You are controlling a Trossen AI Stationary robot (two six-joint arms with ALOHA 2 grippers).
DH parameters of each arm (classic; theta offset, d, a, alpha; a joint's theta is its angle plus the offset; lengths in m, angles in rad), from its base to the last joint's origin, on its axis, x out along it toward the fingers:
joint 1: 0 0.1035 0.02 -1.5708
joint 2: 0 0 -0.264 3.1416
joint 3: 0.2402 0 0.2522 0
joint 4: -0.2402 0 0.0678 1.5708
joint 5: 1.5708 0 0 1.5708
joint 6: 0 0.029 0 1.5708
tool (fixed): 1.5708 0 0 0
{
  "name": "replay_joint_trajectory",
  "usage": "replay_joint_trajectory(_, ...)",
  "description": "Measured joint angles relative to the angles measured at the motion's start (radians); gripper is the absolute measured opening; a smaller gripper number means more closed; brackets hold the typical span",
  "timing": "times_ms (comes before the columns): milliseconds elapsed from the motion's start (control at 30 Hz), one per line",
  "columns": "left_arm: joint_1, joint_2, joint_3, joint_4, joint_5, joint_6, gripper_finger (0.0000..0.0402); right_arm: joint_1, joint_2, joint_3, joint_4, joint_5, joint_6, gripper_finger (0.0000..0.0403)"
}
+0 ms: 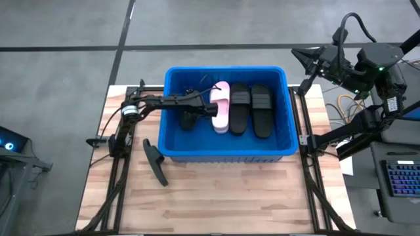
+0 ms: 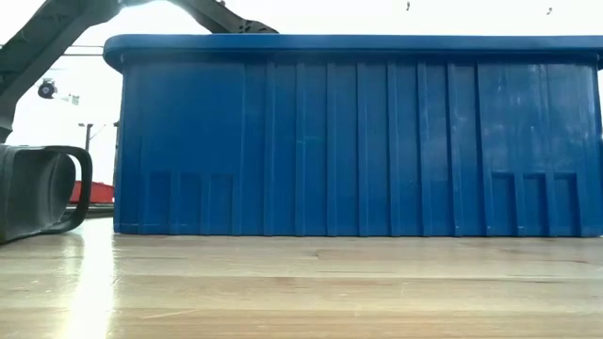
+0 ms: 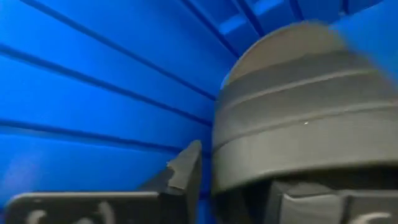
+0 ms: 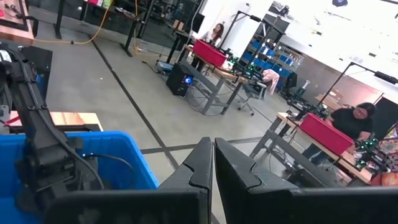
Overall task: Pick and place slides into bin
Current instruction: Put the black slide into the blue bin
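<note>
The blue bin (image 1: 226, 152) stands mid-table and fills the low view (image 2: 358, 141). In it lie a light pink slide (image 1: 221, 108) and two black slides (image 1: 239, 108) (image 1: 262, 110). My left gripper (image 1: 200, 100) reaches in from the table's left and is opening on another black slide (image 1: 188, 120) close to the ribbed wall (image 3: 93, 93). One more black slide (image 1: 155, 161) lies on the table in front of the bin's left corner and also shows in the low view (image 2: 38, 193). My right gripper (image 4: 213, 165) is shut and empty, raised beyond the bin's far right corner (image 1: 303, 58). My left gripper is letting go of the black slide at the side of its ridged strap (image 3: 227, 168). One finger (image 3: 185, 167) stands outside that side; the strap hides the other finger. The fingers slant down from the table's left. Whether the slide touches the bin's floor cannot be told.
The wooden table (image 1: 223, 196) has open room in front of the bin. Dark frame rails (image 1: 121, 183) (image 1: 315, 183) run along both sides. A keyboard (image 1: 400, 177) and cables lie off the right edge. People sit at benches in the room behind (image 4: 351, 121).
</note>
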Motion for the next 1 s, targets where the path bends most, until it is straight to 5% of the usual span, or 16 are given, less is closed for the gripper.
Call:
replay_joint_trajectory(333,0.005,-0.001,0.016,0.029,0.080,0.058,0.0202,0.000,-0.001,0.000,-0.002,0.000,0.000,0.0009)
replay_joint_trajectory(567,0.007,-0.001,0.026,0.086,0.181,0.229,0.0262,0.000,-0.001,0.000,-0.004,0.000,-0.001,0.0009)
replay_joint_trajectory(1000,-0.040,-0.160,0.027,0.117,0.248,0.434,0.0286,0.000,-0.001,0.000,-0.007,0.000,-0.004,0.0009)
